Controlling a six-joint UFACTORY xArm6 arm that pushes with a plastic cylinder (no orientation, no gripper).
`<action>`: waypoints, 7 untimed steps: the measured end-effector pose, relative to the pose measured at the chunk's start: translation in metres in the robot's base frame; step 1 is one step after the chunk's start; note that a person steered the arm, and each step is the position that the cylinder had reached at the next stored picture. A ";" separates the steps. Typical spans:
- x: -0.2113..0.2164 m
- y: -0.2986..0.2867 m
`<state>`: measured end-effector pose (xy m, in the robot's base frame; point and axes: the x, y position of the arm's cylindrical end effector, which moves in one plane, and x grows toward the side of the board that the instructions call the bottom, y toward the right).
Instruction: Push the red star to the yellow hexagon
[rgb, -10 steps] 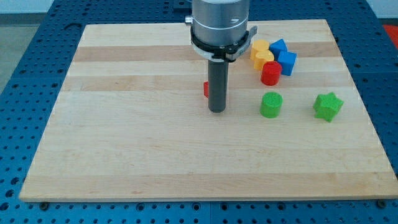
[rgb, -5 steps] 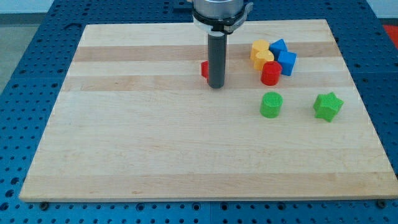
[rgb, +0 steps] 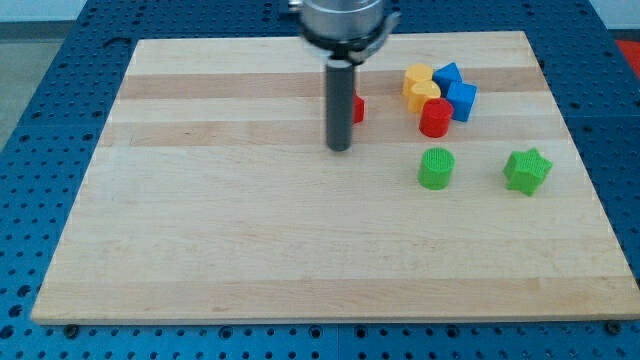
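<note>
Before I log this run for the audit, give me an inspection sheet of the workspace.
Surface: pale wooden board, on a blue perforated table.
Job's things: red star mostly hidden behind the rod; yellow hexagon to its right.
Clutter: yellow heart, two blue blocks, red cylinder, green cylinder, green star.
Grippers: none; my tip sits below-left of the red star.
Cables: nothing seen.
Surroundings: grey floor at the upper left, something red at the right edge.

The red cylinder (rgb: 435, 118) serves as landmark on the wooden counter (rgb: 250, 230). Touching it on the view's right sit two blue blocks (rgb: 461, 100), one behind the other (rgb: 447, 75), shapes unclear. Just below it stands the green cylinder (rgb: 435, 168). The green star (rgb: 527, 170) lies well apart, toward the view's lower right. Around the counter runs a blue perforated base (rgb: 50, 60).
</note>
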<state>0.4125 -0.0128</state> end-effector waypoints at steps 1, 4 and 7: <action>-0.016 -0.021; -0.080 -0.010; -0.043 -0.054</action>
<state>0.3699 -0.0673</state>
